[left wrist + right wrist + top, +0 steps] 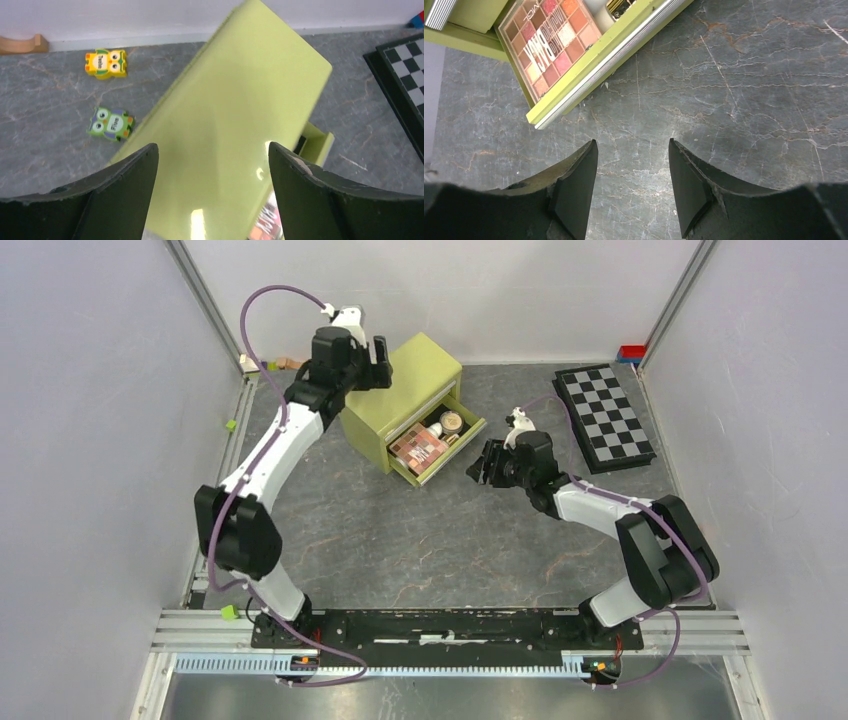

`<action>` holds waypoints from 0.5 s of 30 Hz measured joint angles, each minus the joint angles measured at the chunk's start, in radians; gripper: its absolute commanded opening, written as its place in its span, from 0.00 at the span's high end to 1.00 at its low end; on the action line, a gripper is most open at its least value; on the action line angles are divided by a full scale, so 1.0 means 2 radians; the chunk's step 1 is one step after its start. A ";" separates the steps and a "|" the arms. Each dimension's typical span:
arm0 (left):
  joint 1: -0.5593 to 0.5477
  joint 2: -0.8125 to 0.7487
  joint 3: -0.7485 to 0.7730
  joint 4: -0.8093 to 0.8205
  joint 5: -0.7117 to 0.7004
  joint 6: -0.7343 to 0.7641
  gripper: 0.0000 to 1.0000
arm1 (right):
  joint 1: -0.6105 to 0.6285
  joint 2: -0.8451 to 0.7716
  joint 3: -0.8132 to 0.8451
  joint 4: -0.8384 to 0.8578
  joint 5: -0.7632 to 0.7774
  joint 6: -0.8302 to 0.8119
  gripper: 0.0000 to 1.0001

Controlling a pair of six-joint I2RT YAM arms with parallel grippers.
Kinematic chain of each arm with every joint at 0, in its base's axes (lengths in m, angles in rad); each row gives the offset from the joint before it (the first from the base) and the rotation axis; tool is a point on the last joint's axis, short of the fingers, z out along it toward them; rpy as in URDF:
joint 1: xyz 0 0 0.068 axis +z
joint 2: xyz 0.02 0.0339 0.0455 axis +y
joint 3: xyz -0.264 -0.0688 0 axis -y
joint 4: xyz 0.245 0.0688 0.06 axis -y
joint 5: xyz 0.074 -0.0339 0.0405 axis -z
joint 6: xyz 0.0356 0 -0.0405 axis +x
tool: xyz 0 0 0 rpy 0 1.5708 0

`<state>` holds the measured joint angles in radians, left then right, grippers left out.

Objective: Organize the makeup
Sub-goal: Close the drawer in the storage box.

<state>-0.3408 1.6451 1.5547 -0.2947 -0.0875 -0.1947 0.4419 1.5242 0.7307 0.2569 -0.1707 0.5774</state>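
A robotics lab cell: plain pale wall panels (90, 390) framed in aluminium rails (204, 300) enclose a grey marbled bench (430, 550), with a left arm (262, 465) and right arm (590, 508) bolted at its near edge.

The left gripper (212, 147) hangs over the glossy yellow-green cabinet (235, 115), its two black fingers (130, 190) spread wide with nothing between them. At the cabinet's lower right a drawer (317, 142) juts out. On the grey marbled table (45, 150) to the left lie a yellow owl toy (105, 63) and a green owl toy (111, 124), apart from each other. A chequered board (402, 75) lies at the right edge.
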 measured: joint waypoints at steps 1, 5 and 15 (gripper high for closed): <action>0.010 0.013 0.009 0.004 0.014 0.000 0.13 | 0.000 0.000 -0.001 0.002 -0.003 0.000 0.39; 0.046 0.069 0.051 0.019 0.060 0.000 0.13 | -0.002 0.010 -0.002 0.012 -0.012 0.000 0.39; 0.072 0.147 0.114 0.033 0.116 0.000 0.15 | -0.003 0.068 0.029 -0.012 -0.001 -0.008 0.49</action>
<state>-0.1974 1.9392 1.7821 -0.2287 0.1452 -0.1951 0.4362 1.6600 0.7891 0.2325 -0.1734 0.5613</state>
